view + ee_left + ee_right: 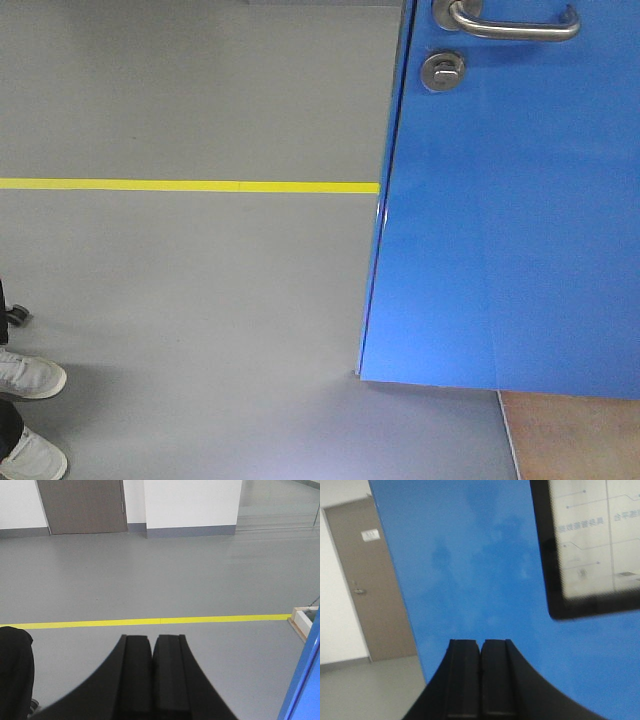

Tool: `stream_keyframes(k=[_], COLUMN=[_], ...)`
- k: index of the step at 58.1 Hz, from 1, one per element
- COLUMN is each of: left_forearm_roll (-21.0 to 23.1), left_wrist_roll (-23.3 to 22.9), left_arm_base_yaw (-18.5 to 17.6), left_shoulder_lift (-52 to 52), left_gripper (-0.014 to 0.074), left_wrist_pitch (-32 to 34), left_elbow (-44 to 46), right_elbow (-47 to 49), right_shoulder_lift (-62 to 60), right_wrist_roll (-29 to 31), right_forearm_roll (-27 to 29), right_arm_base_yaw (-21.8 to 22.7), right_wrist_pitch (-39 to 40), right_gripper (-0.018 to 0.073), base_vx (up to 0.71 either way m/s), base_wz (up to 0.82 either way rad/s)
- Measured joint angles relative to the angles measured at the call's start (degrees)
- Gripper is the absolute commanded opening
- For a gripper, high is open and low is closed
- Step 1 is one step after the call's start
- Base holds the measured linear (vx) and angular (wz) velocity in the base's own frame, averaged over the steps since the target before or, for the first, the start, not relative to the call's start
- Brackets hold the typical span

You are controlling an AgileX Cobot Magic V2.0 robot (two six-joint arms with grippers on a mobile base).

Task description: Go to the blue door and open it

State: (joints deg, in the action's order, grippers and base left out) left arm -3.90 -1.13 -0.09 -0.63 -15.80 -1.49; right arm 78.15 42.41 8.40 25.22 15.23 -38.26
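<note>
Grey floor (190, 290) with a yellow line (190, 186) runs up to the blue door (510, 220), which fills the right of my front view, its lever handle (515, 25) and thumb-turn lock (442, 72) near the top. My left tool (152, 647) and right tool (481, 650) both have their pads pressed together, holding nothing. I judge the approach nearly done; gripping the handle and swinging the door remain.

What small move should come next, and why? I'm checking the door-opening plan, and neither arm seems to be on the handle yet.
Probably raise the right gripper, opening it, toward the lever handle. Both grippers look shut and empty: the left gripper faces open floor and the yellow line, while the right one already faces the blue door. The handle sits high in the front view, with the thumb-turn lock just below.
</note>
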Motion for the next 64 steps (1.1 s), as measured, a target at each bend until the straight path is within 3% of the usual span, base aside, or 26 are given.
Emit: stream_keyframes(k=[16, 27, 47, 64], left_forearm_roll=[0.0, 0.0, 0.0, 0.0], left_wrist_roll=[0.0, 0.0, 0.0, 0.0], left_arm_base_yaw=[0.0, 0.0, 0.0, 0.0], left_shoulder_lift=[0.0, 0.0, 0.0, 0.0], left_gripper=[0.0073, 0.0073, 0.0073, 0.0073], left_wrist_pitch=[0.0, 0.0, 0.0, 0.0], left_elbow=[0.0, 0.0, 0.0, 0.0], right_elbow=[-28.6, -39.6, -42.5, -42.6], right_shoulder_lift=[-19.4, -29.3, -32.5, -31.4], right_wrist_roll=[10.8, 14.4, 14.4, 4.9], right_forearm_roll=[0.0, 0.0, -0.3, -7.3], right_arm_base_yaw=[0.0, 0.0, 0.0, 0.0], right_wrist_pitch=[8.1, 9.8, 10.5, 10.7], right_gripper=[0.0012, 0.0012, 0.0012, 0.0012], base_vx=[0.00, 0.00, 0.00, 0.00], base_wz=[0.00, 0.00, 0.00, 0.00])
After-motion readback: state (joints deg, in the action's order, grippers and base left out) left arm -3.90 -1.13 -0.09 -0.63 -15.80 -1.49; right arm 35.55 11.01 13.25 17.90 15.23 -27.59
